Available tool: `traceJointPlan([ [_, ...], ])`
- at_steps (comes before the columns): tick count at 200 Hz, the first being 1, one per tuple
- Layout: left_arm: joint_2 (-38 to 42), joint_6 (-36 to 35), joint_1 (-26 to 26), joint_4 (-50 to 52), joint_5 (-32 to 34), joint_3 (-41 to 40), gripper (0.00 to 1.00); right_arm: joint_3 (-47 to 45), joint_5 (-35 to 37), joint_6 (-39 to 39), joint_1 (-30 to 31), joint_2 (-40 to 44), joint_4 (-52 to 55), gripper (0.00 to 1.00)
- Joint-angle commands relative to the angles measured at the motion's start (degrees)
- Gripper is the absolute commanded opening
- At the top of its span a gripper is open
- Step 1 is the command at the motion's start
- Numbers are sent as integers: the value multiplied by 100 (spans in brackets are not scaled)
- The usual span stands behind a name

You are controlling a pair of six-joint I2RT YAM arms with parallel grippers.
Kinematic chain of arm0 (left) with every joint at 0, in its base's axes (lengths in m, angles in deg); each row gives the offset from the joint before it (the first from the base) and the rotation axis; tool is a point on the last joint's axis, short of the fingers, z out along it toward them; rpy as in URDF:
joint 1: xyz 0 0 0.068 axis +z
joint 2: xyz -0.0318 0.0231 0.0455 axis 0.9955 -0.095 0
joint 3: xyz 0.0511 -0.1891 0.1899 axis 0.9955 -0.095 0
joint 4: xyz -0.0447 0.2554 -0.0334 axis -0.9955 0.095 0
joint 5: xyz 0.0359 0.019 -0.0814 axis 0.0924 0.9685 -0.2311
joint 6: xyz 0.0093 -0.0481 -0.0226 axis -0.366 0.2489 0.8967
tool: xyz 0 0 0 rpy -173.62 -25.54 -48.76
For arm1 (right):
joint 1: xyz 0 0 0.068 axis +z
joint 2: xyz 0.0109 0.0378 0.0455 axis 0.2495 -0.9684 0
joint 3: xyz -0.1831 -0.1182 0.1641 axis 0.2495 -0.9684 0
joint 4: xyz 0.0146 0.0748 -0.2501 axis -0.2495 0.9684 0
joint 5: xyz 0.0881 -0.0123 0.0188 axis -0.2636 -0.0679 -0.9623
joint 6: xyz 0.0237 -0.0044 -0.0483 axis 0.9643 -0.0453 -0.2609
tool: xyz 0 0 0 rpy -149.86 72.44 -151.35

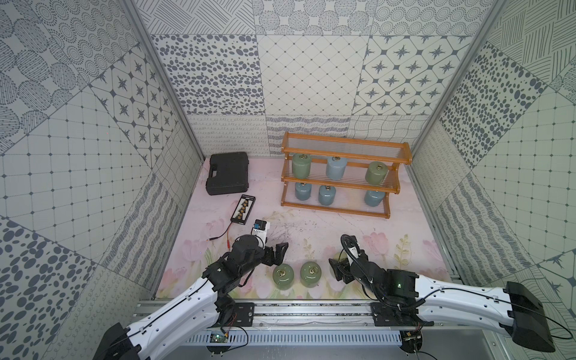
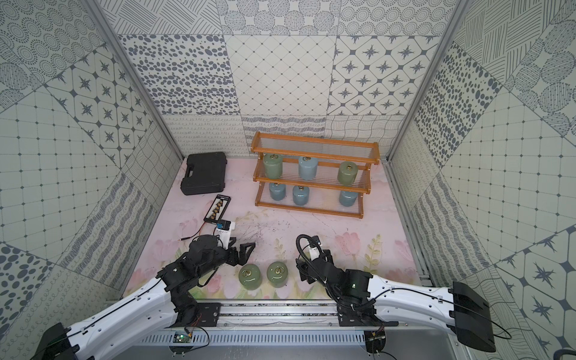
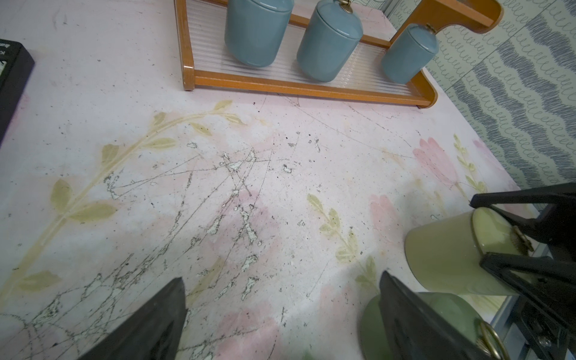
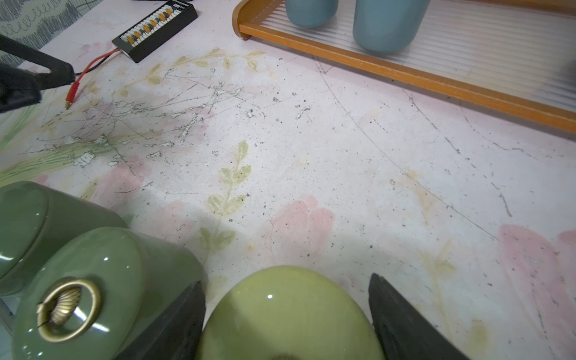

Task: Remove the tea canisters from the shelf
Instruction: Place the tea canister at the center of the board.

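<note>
The shelf (image 3: 311,88) stands at the back of the pink table (image 1: 311,230), toward the right. Three blue jars (image 1: 327,195) sit on its low step. One blue jar (image 1: 336,167) sits between two green jars (image 1: 300,166) on the middle step. Near the front stand a green jar (image 1: 283,276), a second green jar (image 1: 311,273) and a cream jar (image 4: 290,311). Every jar stands up tall, with its ring on top. The left gripper (image 3: 282,276) is wide and holds nothing. The right gripper (image 4: 285,280) has a finger on each side of the cream jar. I cannot tell if it squeezes it.
</note>
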Motion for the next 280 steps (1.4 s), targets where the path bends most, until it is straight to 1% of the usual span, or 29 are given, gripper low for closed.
traceJointPlan([
  [1,48,-78,17,-296,-19,-48,100,114,-270,290,216,-129,364,83],
  [30,147,-71,18,-275,7,-84,100,208,-113,511,455,-237,599,83],
  [82,259,-70,18,-171,5,-92,100,90,-33,859,745,-101,789,84],
  [109,273,-61,17,-205,28,-116,100,87,39,904,796,-90,812,84],
  [152,275,-78,20,-185,22,-89,100,143,226,927,814,26,930,90],
  [199,263,-156,23,-192,45,-7,100,279,452,798,805,458,1184,100],
  [221,220,-217,18,-183,79,87,100,428,491,684,805,522,1253,100],
  [250,100,-293,17,-152,95,283,100,880,505,453,805,523,1459,100],
  [277,-240,-471,24,-99,51,614,100,1242,754,89,784,630,1608,99],
  [280,-295,-488,18,-92,52,666,100,1399,784,31,773,640,1622,100],
])
